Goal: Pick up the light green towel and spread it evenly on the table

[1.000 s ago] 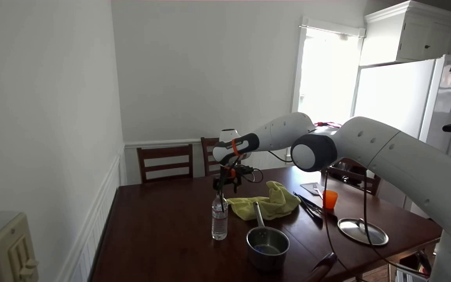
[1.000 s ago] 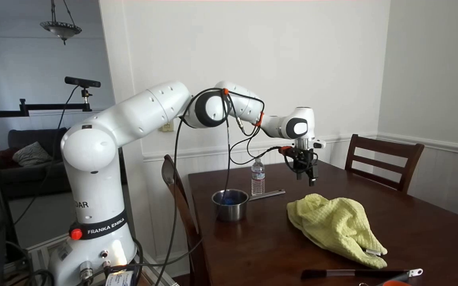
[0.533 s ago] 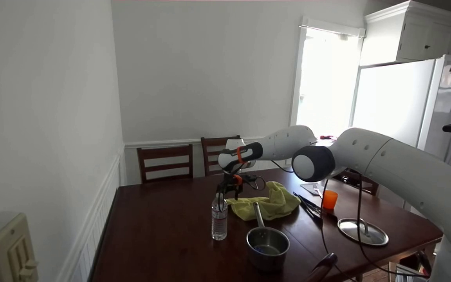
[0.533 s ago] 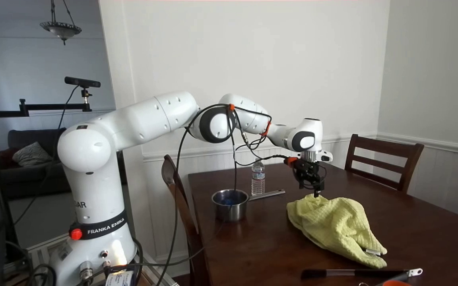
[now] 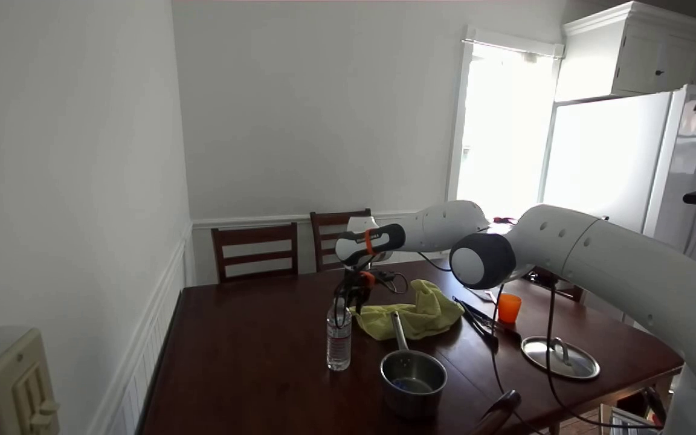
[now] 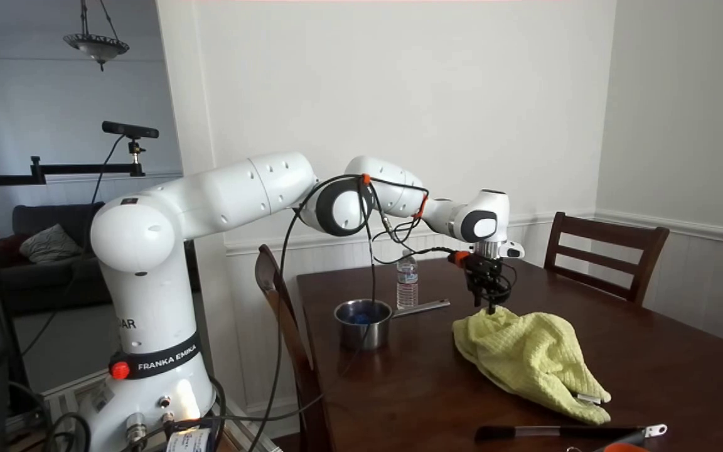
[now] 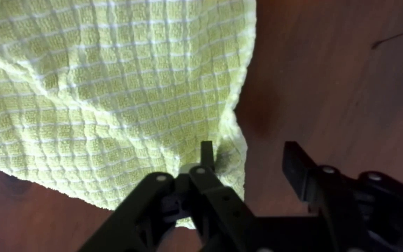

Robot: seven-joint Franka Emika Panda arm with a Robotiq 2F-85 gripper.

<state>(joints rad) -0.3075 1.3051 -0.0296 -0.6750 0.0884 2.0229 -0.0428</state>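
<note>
Wrist view: my gripper (image 7: 247,155) has its jaws wide apart, one over the towel (image 7: 135,87), the other past its edge, holding nothing. I see the towel rumpled on the table (image 7: 327,105). Farther off, in an exterior view, stand a pot (image 6: 378,339) and bottle (image 6: 407,285).

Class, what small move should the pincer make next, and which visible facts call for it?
Probably close the pincer gently on the towel: in the wrist view the pincer is open, with one finger over the towel, the other over the table and the towel's edge between them. The pincer's height is hard to judge.
</note>
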